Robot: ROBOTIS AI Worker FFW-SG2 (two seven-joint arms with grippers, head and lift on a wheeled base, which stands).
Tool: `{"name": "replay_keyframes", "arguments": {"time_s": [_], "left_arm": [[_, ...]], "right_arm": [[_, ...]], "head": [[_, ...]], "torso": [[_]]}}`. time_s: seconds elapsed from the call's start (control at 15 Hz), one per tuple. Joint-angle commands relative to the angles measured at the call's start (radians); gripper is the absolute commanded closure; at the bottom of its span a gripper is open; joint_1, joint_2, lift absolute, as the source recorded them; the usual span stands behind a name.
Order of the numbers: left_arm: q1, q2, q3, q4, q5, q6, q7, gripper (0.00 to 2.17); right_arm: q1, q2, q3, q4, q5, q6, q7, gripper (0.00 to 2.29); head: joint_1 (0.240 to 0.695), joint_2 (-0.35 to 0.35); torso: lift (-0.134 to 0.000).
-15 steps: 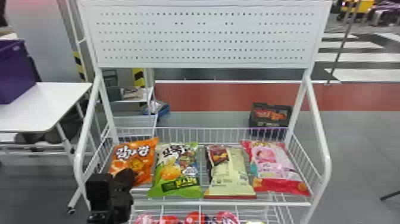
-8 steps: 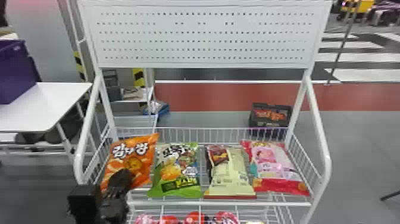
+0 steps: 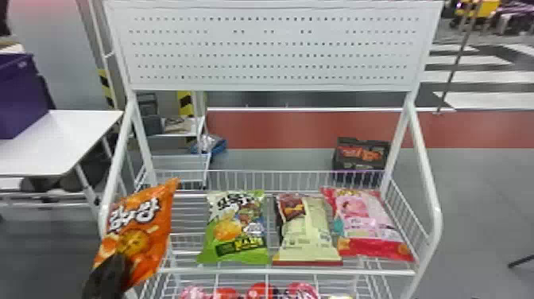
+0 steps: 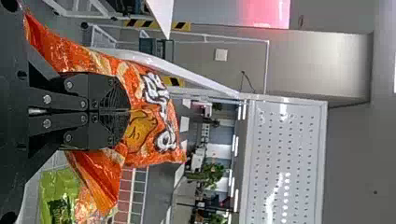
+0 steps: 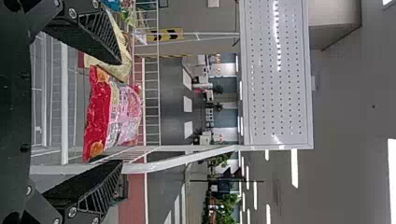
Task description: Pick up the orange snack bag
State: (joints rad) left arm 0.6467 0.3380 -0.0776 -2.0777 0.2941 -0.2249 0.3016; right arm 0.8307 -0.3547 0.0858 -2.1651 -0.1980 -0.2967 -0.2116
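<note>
Orange snack bag (image 3: 137,226) gripped at the wire shelf's (image 3: 238,271) left front corner

The bag hangs over that corner, its printed face towards the head camera and its upper end overlapping the left side rail (image 3: 114,167). Its long axis slants, from the lower end by the fingers up and inward to a peaked corner. The left gripper (image 4: 125,111) is the nearer one and has its fingers clenched on the bag; most of the packet lies above and beyond their tips. That makes the next move, as it seems, a lift and a draw back towards the robot, with the upper end the likeliest part to brush the rail.

The head view gives the bag's place beside the green bag (image 3: 238,230), with the cream bag (image 3: 308,234) and the pink bag (image 3: 369,222) farther right. The left wrist view adds the grip itself: fingers together, film bulging on either side. In the right wrist view, the right gripper (image 5: 121,112) has its fingers spread apart, holding nothing, with the pink bag beyond them.
</note>
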Motion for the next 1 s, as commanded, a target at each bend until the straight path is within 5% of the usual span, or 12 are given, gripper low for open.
{"name": "replay_keyframes", "arguments": {"time_s": [0.0,0.33,0.93], "left_arm": [[0.087,0.001,0.012,-0.022,-0.003,-0.089,-0.006,1.66],[0.235,0.015,0.015,-0.044,-0.038,-0.270,-0.009,1.66],[0.281,0.015,0.016,-0.002,-0.047,-0.343,-0.001,1.66]], "right_arm": [[-0.002,0.000,0.005,0.001,0.000,0.002,0.000,0.14],[-0.005,0.000,0.006,0.005,0.000,0.002,0.000,0.14],[-0.010,-0.004,0.008,0.013,-0.003,0.002,0.000,0.14]], "head": [[0.499,0.000],[0.499,0.000],[0.499,0.000]], "torso": [[0.000],[0.000],[0.000]]}}
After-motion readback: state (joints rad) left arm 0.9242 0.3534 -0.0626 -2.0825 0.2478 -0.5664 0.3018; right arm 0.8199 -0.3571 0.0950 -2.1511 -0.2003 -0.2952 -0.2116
